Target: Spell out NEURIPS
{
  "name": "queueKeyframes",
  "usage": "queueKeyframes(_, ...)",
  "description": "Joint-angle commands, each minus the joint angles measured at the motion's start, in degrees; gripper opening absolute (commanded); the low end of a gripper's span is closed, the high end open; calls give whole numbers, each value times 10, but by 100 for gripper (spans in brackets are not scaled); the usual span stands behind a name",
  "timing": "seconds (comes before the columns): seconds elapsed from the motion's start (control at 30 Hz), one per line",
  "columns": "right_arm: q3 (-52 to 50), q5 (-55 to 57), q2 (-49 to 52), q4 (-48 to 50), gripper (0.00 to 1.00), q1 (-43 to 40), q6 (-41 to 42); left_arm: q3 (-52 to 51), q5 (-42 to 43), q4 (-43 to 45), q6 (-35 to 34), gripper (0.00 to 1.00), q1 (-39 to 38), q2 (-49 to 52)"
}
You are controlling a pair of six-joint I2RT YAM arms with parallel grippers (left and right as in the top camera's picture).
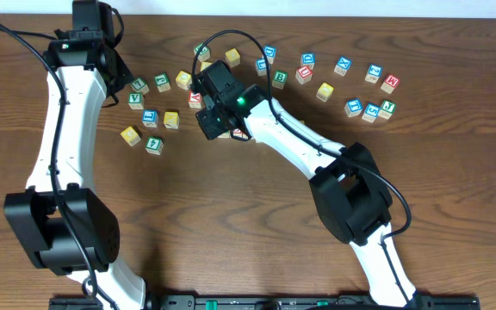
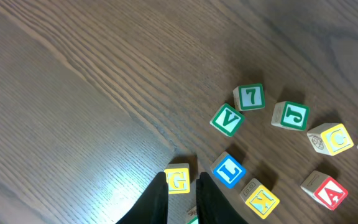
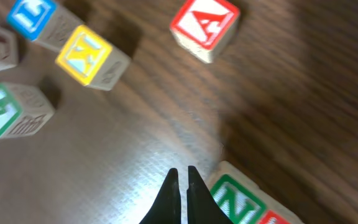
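Green N block | lies on table just right of right gripper fingertips, not between them | right fingers nearly together, empty | left gripper narrowly parted, empty

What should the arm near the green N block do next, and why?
Probably leave the green N block in place and move the right gripper to the right end of its row. Its fingers are pinched together on nothing, the N sits just beside them, and N starts the word.
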Motion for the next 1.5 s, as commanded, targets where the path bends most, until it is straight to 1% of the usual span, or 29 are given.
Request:
queueKeyframes(0.0,12,49,-23,1,1,-3,42,-7,-3,0,0,23,-1,-13)
queueKeyframes(0.3,12,42,-25,-18,1,-29,56,-12,-3,-2,0,24,-1,-12)
queueKeyframes(0.47,12,34,-76,-55,1,-37,39,-12,-3,-3,1,24,-1,-8)
queueKeyframes(0.6,12,36,-114,-105,1,-56,39,-12,-3,-3,1,24,-1,-4)
queueKeyframes(0.8,11,17,-110,-221,1,-66,51,-12,-3,-5,1,24,-1,4)
queueKeyframes(0.9,7,21,-104,-251,1,-64,54,-12,-3,-4,0,24,-1,7)
queueKeyframes(1.03,-25,25,-99,-242,1,-62,92,-12,-3,-4,0,24,-1,7)
queueKeyframes(1.3,-80,29,-99,-232,1,-60,95,-12,-3,-5,0,24,-1,7)
queueKeyframes(1.47,-118,60,-99,-194,1,-49,95,-12,-3,-6,0,24,-1,7)
